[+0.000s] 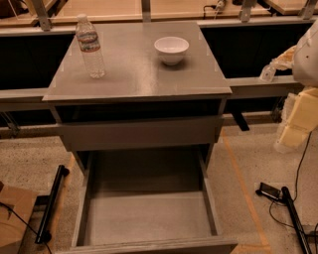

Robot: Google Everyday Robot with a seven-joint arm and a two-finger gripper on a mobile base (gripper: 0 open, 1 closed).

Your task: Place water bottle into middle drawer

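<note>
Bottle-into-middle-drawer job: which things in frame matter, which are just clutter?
Job:
water bottle, upright on the cabinet top
middle drawer, pulled open
gripper, at the right edge, right of the cabinet top

Lying about:
white bowl on the top
upper drawer front
black bar on the floor

Room as I view it: speckled floor [251,149] crossed by an orange tape line [237,168]; grey cabinet [134,69] before grey rails [25,93] and wooden tabletops [99,9]. My gripper [293,130] hangs at the right edge.
</note>
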